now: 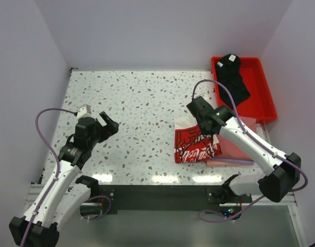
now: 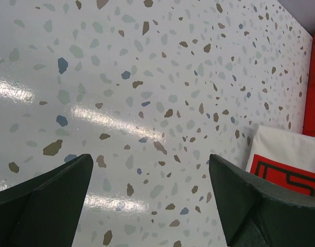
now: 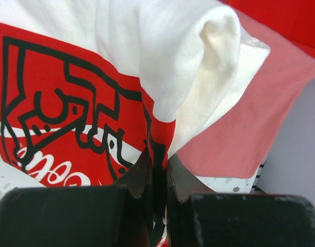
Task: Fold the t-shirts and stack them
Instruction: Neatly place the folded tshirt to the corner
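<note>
A red tray (image 1: 260,90) is seen at the upper right of the top view, at the table's far right corner. A black shirt (image 1: 233,77) is held in it, bunched up and draped toward the tray's left side.

The right arm is stretched from the lower right of the frame up and leftward, bent at the elbow. The right gripper (image 1: 201,127) is holding up the upper edge of the white shirt (image 1: 194,146), right of centre. In the right wrist view the jaws are pressed almost together, and a raised fold of the white shirt is pinched between them. The shirt's red print with black and white lettering is shown face up. The white shirt is laid partly over a pink shirt (image 1: 234,152), which is spread flat beneath it and shows to the right.

The left arm is raised from the lower left corner, and the left gripper (image 1: 110,126) is pointed rightward over the speckled table (image 1: 142,98), well apart from the shirts. In the left wrist view its dark fingers (image 2: 44,200) are spread wide with nothing between them. The white shirt's corner is visible at the right edge there. Purple cables (image 1: 44,134) are looped beside both arms.
</note>
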`<action>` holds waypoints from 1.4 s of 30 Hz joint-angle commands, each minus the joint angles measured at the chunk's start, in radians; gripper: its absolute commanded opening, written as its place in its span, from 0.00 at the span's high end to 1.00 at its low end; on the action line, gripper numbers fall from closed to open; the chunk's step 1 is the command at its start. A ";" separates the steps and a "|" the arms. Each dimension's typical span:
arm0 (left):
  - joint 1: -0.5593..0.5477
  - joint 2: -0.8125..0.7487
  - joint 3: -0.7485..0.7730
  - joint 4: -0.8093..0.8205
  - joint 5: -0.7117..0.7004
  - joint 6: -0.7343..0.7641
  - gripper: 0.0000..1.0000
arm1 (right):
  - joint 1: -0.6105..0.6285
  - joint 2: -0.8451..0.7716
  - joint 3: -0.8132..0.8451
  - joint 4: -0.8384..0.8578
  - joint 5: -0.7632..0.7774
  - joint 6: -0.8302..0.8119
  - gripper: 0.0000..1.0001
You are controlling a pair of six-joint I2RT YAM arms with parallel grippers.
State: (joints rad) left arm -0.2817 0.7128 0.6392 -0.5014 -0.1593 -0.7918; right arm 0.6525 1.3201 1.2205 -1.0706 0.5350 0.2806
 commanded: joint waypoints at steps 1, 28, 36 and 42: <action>0.006 -0.013 -0.006 0.043 0.003 0.017 0.00 | -0.004 -0.035 0.092 -0.092 0.092 -0.043 1.00; 0.006 -0.026 -0.006 0.044 -0.005 0.019 0.00 | -0.014 -0.113 0.404 -0.153 -0.170 -0.159 1.00; 0.006 -0.029 -0.007 0.043 -0.009 0.017 0.00 | -0.060 -0.090 0.441 -0.203 -0.089 -0.147 1.00; 0.006 -0.023 -0.006 0.041 -0.016 0.016 0.00 | -0.171 -0.088 0.387 -0.206 -0.066 -0.162 1.00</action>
State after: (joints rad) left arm -0.2817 0.6937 0.6392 -0.5011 -0.1604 -0.7895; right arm 0.5152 1.2407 1.6077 -1.2808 0.4213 0.1356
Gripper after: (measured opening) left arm 0.997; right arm 0.070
